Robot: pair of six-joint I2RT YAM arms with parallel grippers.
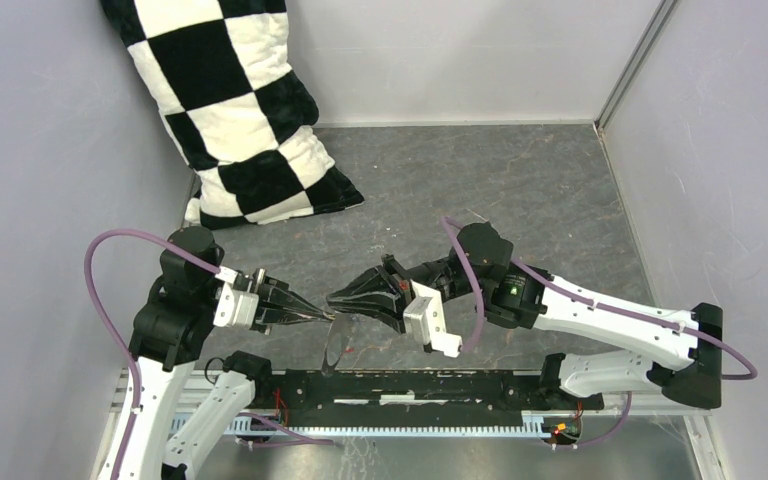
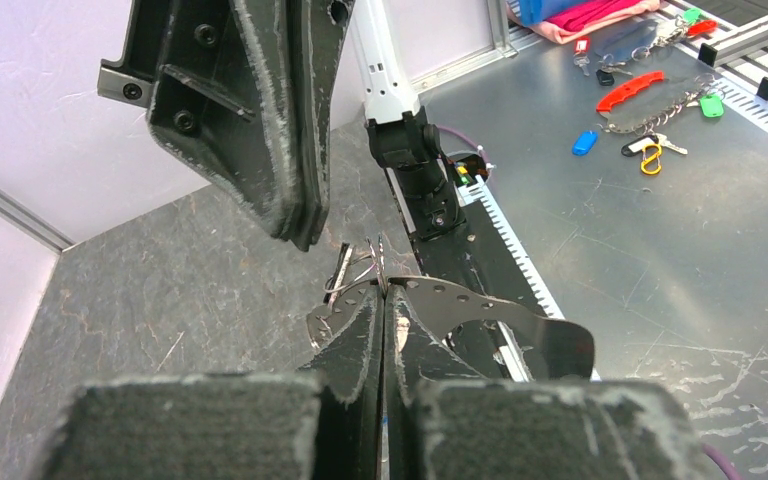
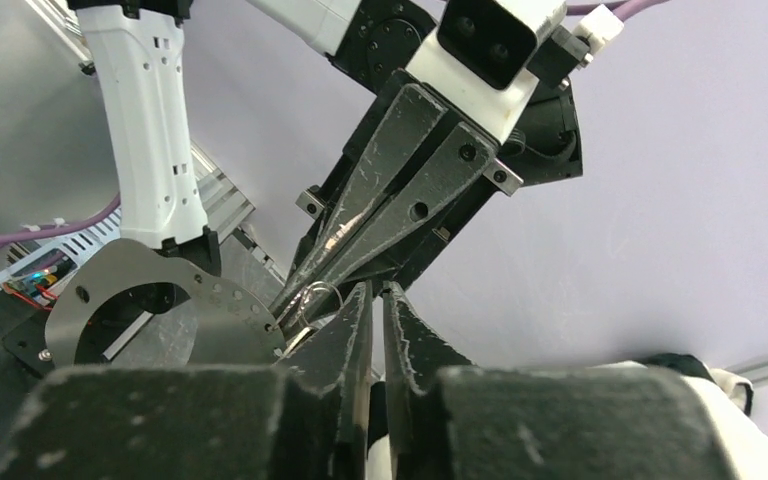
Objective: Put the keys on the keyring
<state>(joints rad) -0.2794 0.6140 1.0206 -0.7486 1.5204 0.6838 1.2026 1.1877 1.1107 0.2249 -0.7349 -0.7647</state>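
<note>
My left gripper (image 1: 320, 316) (image 2: 383, 290) is shut on the keyring (image 2: 520, 315), a flat grey metal hoop with small holes along its rim. It hangs below the fingertips in the top view (image 1: 328, 350) and shows in the right wrist view (image 3: 210, 290). Thin wire loops (image 2: 355, 282) (image 3: 318, 298) and a small shiny key blade (image 2: 343, 268) sit at the left fingertips; the key's head is hidden. My right gripper (image 1: 334, 298) (image 3: 378, 290) is shut to a hairline gap, nothing visible in it, tip to tip with the left gripper just above the loops.
A black-and-white checked pillow (image 1: 230, 110) leans in the back left corner. The black base rail (image 1: 410, 385) runs along the near edge. Beyond it, several coloured keys and tags (image 2: 640, 120) lie on a steel surface. Grey walls close in both sides.
</note>
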